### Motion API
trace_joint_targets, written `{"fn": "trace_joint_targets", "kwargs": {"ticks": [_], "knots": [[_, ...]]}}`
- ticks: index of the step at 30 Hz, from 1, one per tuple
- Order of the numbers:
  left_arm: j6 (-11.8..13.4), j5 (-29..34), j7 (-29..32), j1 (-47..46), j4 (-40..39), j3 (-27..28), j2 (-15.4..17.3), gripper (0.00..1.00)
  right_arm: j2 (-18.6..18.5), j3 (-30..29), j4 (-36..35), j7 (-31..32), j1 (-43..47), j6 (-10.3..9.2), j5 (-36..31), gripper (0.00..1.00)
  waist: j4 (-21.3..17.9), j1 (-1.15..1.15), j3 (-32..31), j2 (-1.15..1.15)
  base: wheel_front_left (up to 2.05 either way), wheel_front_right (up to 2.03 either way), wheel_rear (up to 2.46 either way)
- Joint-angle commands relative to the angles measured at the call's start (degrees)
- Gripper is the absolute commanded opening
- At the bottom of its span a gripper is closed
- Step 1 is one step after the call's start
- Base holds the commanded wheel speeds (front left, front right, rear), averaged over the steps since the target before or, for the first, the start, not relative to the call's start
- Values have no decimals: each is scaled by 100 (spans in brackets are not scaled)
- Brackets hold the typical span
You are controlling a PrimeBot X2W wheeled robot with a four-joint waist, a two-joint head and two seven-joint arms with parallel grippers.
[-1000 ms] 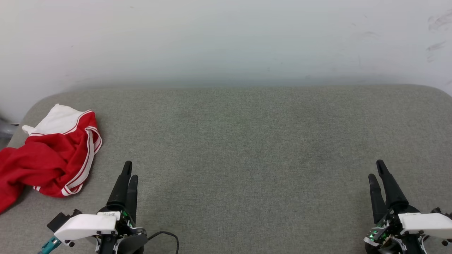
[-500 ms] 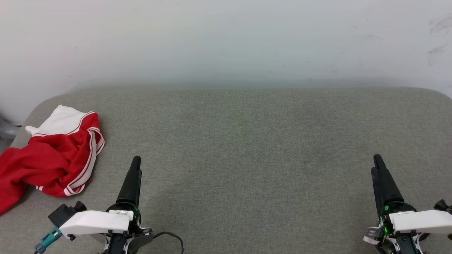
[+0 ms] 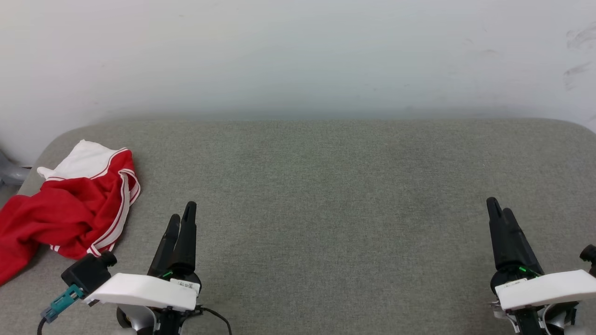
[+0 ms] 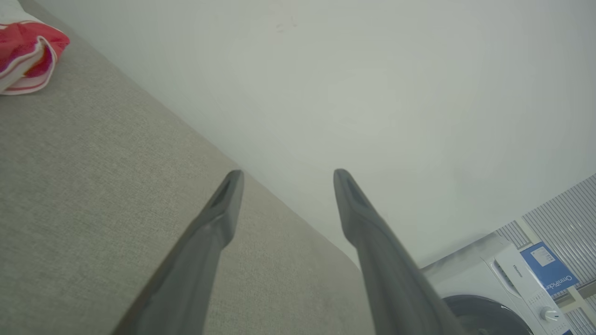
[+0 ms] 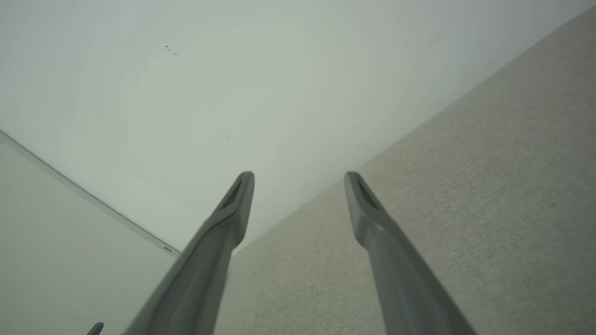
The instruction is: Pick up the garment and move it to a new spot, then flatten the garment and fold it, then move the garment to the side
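Observation:
The garment [image 3: 65, 209], red with a white sleeve and red-and-white striped trim, lies crumpled at the far left of the grey padded table [image 3: 326, 186], part of it hanging over the left edge. Its lettering is hidden in the folds. In the left wrist view a corner of the garment [image 4: 25, 51] shows at the top left. My left gripper [image 3: 182, 210] hovers over the table near the front, a short way right of the garment, open and empty [image 4: 284, 174]. My right gripper [image 3: 498, 205] stands at the front right, far from the cloth, open with nothing between its fingers [image 5: 299, 176].
A pale wall [image 3: 298, 56] runs right behind the table's far edge. A white washing machine [image 4: 493, 279] stands beyond the table's end in the left wrist view. A grey object [image 3: 9, 172] sits off the table's left edge.
Both wrists have rolled, so the fingers show differently, and both grippers have risen slightly. The camera shifted a little. The garment has not moved.

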Motion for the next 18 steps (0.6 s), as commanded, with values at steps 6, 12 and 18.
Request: {"fn": "trace_joint_targets", "kwargs": {"ticks": [6,12,18], "knots": [[54,1116,-161,27,-155,-105,108,100,26,-16,-342,49,71,0,-1078,100,12,0,-24,0,0,0,0],[145,1786,-270,71,-126,-232,217,100,18,6,-510,135,170,0,-1750,100,19,0,-37,0,0,0,0],[245,2219,-358,117,-67,-320,318,100,-50,13,-636,207,232,0,-2299,100,18,0,-48,0,0,0,0]]}}
